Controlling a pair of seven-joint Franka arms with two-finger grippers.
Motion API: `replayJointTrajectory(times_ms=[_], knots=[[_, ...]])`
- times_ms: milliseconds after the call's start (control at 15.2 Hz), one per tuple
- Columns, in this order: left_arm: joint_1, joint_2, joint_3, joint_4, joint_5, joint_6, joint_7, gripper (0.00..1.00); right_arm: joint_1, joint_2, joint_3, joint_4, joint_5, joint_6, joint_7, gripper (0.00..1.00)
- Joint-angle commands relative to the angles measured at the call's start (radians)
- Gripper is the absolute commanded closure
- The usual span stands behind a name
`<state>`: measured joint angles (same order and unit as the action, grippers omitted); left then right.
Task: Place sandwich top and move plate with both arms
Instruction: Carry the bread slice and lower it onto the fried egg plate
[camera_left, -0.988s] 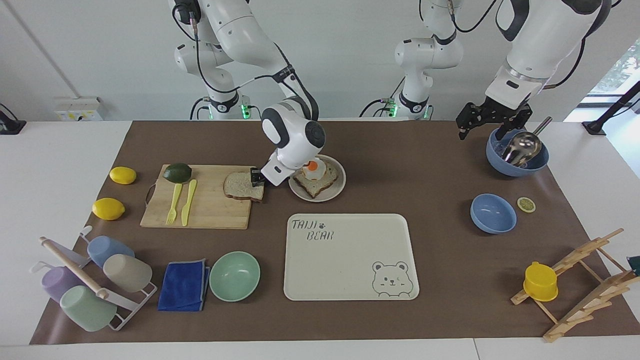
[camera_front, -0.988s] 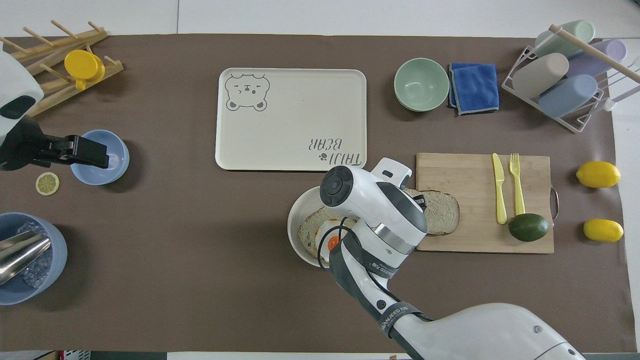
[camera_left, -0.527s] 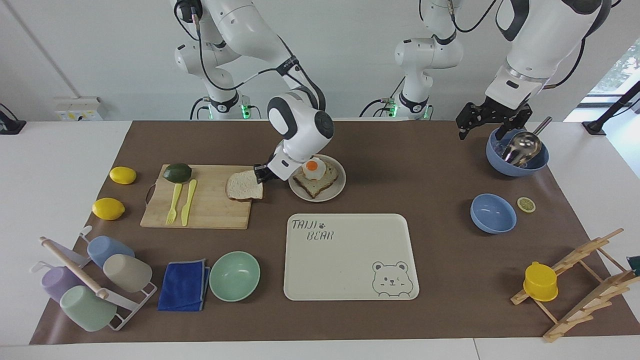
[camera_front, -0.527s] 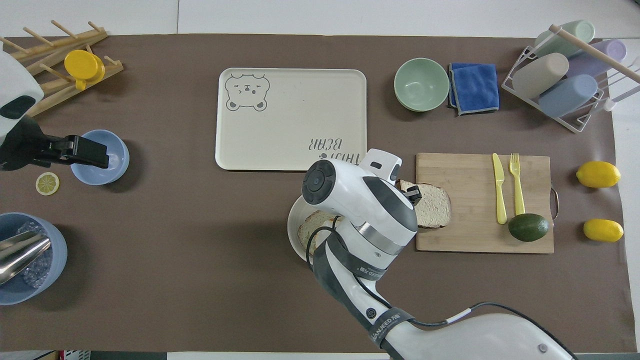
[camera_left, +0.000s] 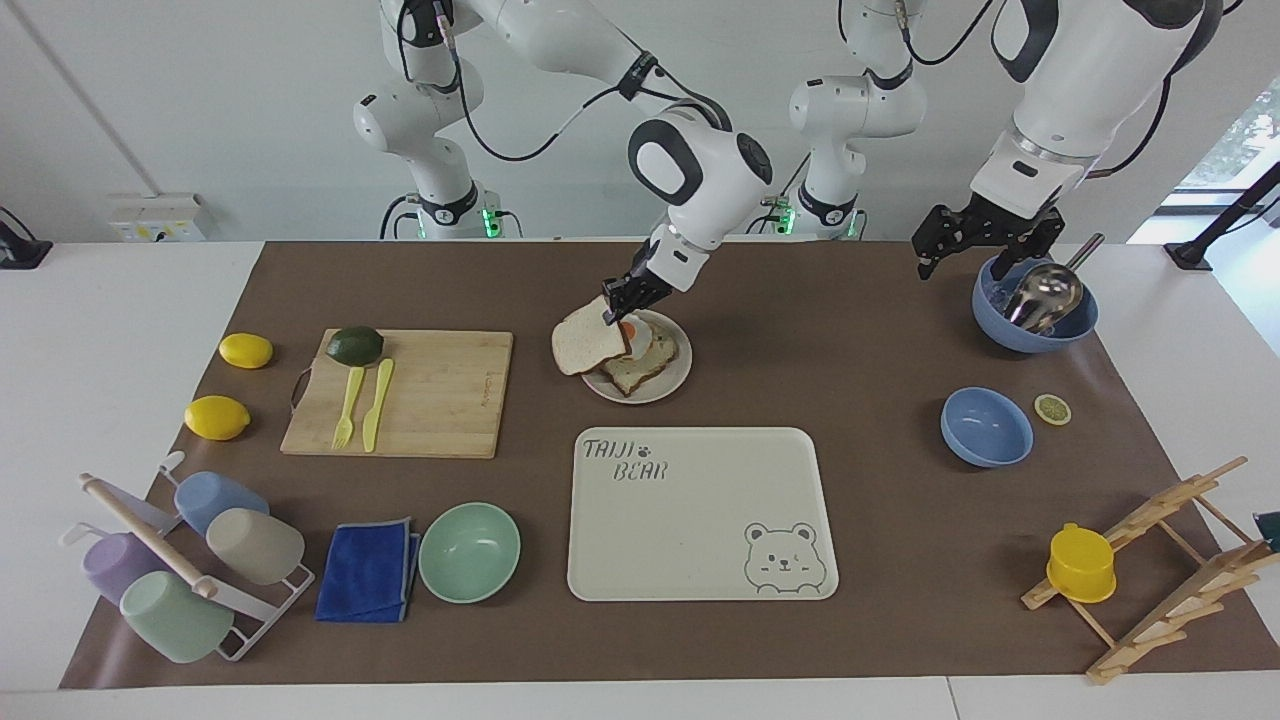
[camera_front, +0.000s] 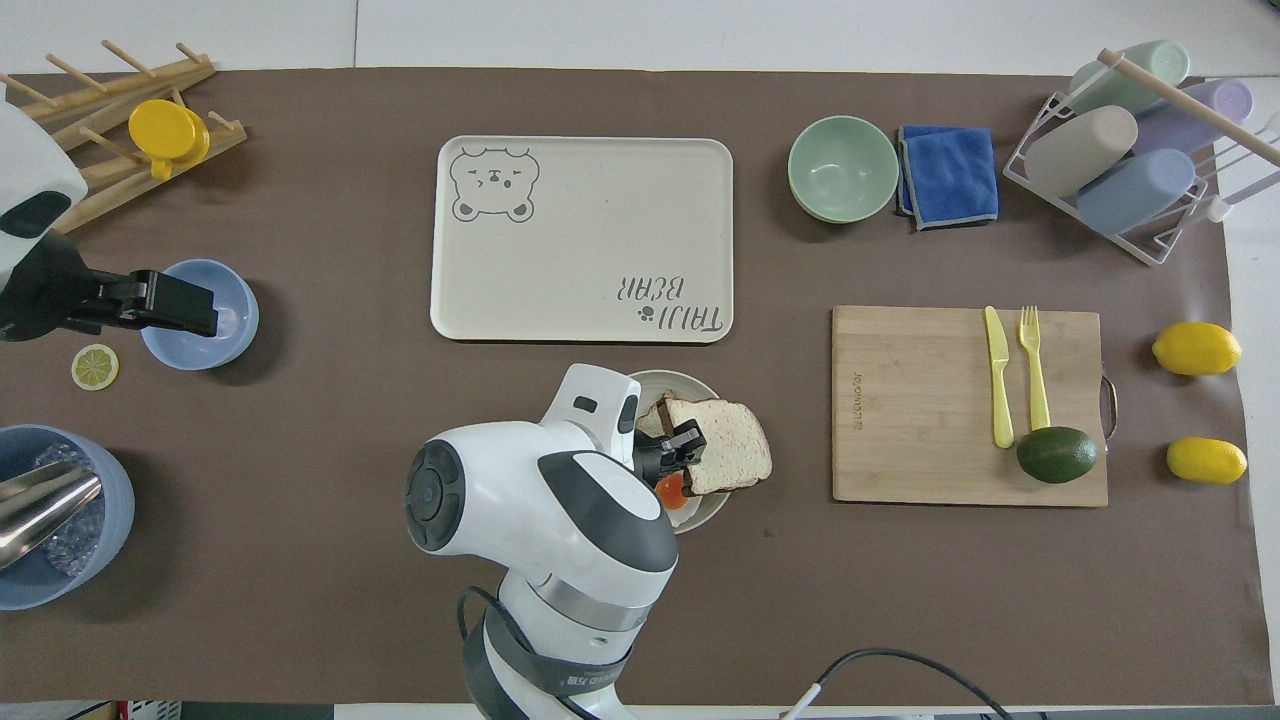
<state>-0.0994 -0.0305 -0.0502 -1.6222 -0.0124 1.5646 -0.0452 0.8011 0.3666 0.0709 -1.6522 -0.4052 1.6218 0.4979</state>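
Note:
My right gripper is shut on one edge of the sandwich top, a plain bread slice, and holds it tilted in the air over the cutting-board side of the small round plate. On the plate lies the bread slice with a fried egg. In the overhead view the right gripper and the sandwich top cover part of the plate and of the egg. My left gripper waits in the air by the small blue bowl; it also shows in the overhead view.
A wooden cutting board with a yellow fork, knife and an avocado lies beside the plate. The bear tray lies farther from the robots. A blue bowl with a ladle, a small blue bowl and a mint-green bowl stand around.
My right gripper lifted the sandwich top off the cutting board and carried it sideways to above the plate. The left arm has not moved.

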Motion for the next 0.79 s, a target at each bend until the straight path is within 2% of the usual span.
replayJointTrajectory(times_ms=[0, 198, 395, 461, 527, 593, 725], knots=[[0.006, -0.019, 0.0, -0.019, 0.0, -0.006, 0.007, 0.0, 0.004, 0.015, 0.003, 0.012, 0.022, 0.059, 0.025, 1.0], [0.006, -0.02, 0.0, -0.019, 0.0, -0.006, 0.007, 0.0, 0.0, 0.031, 0.004, 0.006, 0.094, 0.151, 0.088, 1.0], [0.006, -0.019, 0.0, -0.019, 0.0, -0.006, 0.007, 0.0, -0.003, 0.031, 0.006, -0.03, 0.107, 0.237, 0.122, 1.0], [0.006, -0.019, 0.0, -0.019, 0.0, -0.006, 0.007, 0.0, -0.003, 0.028, 0.006, -0.052, 0.132, 0.266, 0.151, 0.73], [0.006, -0.019, 0.0, -0.019, 0.0, -0.006, 0.007, 0.0, -0.006, 0.028, 0.004, -0.055, 0.146, 0.279, 0.177, 0.32], [0.006, -0.019, 0.0, -0.019, 0.0, -0.006, 0.007, 0.0, -0.006, 0.028, 0.006, -0.049, 0.147, 0.274, 0.179, 0.0], [0.006, -0.019, 0.0, -0.019, 0.0, -0.006, 0.007, 0.0, -0.019, 0.005, 0.006, -0.044, 0.16, 0.28, 0.174, 0.0]])
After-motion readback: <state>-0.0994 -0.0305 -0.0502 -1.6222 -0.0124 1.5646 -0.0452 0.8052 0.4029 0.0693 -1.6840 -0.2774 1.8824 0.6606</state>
